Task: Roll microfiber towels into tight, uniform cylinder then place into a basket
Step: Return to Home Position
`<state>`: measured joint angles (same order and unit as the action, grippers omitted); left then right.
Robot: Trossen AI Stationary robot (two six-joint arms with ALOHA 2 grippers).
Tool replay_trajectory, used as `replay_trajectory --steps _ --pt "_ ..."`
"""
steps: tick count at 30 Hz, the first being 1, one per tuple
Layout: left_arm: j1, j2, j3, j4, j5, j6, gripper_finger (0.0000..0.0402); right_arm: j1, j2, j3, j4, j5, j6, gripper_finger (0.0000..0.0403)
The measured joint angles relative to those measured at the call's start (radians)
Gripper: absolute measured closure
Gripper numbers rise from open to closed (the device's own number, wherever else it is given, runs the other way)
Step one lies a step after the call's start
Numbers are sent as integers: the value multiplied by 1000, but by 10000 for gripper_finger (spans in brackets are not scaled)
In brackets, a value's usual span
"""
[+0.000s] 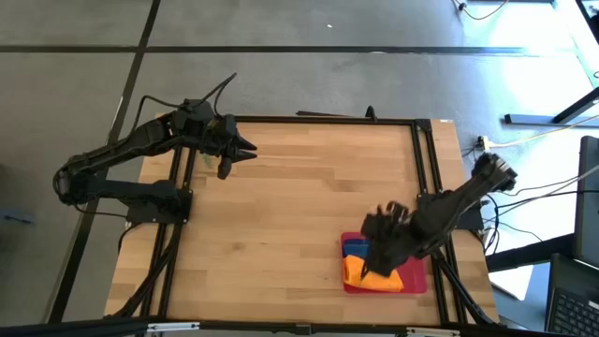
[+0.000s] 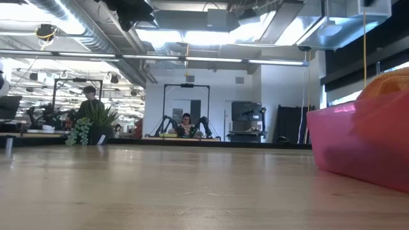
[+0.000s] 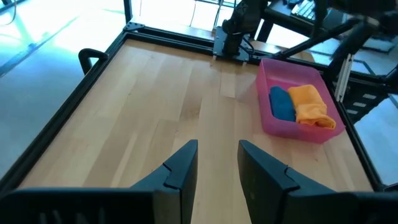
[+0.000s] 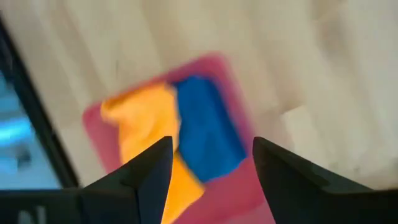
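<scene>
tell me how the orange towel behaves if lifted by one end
Probably floppy: the orange towel lies in a loose, lumpy roll, so it may sag and unroll. Likely light, being soft cloth. The blue towel beside it should stop rolling.

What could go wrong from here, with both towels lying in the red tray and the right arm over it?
The orange towel looks loosely rolled and bulges over the rim of the red tray, so it may unroll or slide out. The right gripper hangs open right above it and the blue towel; pulling away low could snag cloth or nudge the tray. The left gripper waits open, far off.
</scene>
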<state>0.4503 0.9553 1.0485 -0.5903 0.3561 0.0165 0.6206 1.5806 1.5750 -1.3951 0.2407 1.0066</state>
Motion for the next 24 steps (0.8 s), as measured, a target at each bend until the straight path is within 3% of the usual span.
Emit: replay_trajectory --steps 7,12,18,22,24 --pt "1 -65 0 -1 -71 -14 301 -97 -156 1 -62 267 -93 179" --pt "3 -173 0 -7 -151 -2 328 -205 -249 0 -83 515 -153 188" --pt "3 -280 1 -113 -156 -7 393 -321 -354 -8 -27 528 -323 271" --pt "3 -328 1 -205 -134 -12 396 -372 -429 -74 101 512 -461 364" --pt "3 -350 1 -209 -118 -14 399 -396 -473 -133 203 476 -526 392"
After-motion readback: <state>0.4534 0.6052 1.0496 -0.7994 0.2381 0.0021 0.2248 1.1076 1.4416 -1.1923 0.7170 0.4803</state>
